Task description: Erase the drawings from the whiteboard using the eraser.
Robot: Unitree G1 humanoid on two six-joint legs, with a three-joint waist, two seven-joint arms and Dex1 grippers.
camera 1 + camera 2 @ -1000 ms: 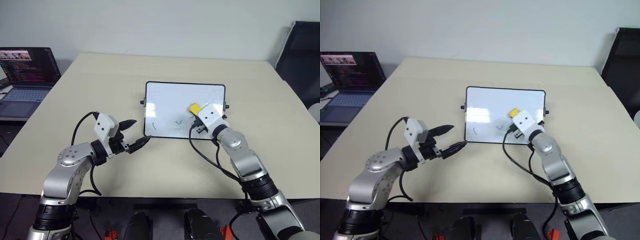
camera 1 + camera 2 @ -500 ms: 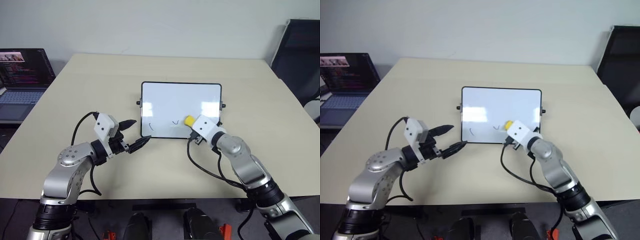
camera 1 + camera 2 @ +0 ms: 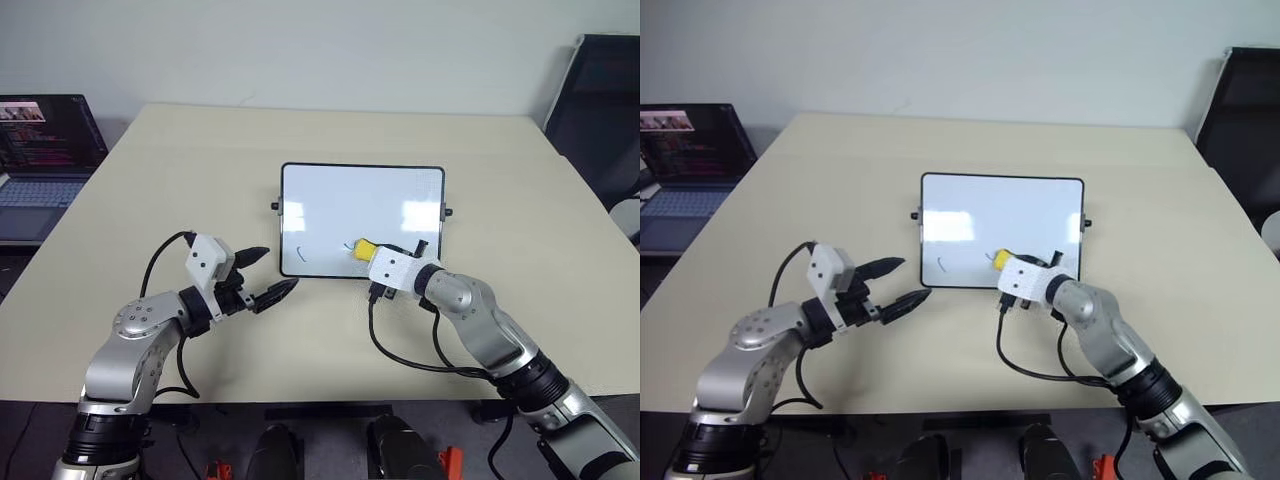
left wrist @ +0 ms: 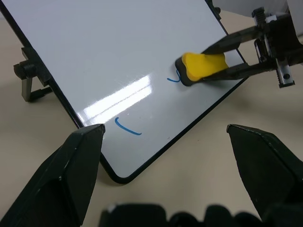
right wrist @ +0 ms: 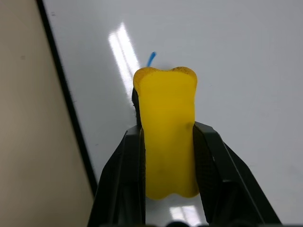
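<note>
The right gripper (image 5: 168,156) clamps the yellow eraser (image 4: 201,66) against the whiteboard (image 3: 340,200), over a blue stroke (image 4: 173,79). The left gripper (image 3: 268,276) hangs spread beside the board's near left corner. No readable writing shows, just another blue stroke (image 4: 127,127).

Whiteboard (image 3: 362,205) flat on table; yellow eraser (image 3: 364,247) on its near edge, covering blue drawings (image 4: 128,126) partly.

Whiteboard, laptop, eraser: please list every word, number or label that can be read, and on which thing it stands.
Laptop: lines of coloured text on the screen, too small to read.
Whiteboard: no words or numbers, only blue pen strokes.
Eraser: no label visible.
</note>
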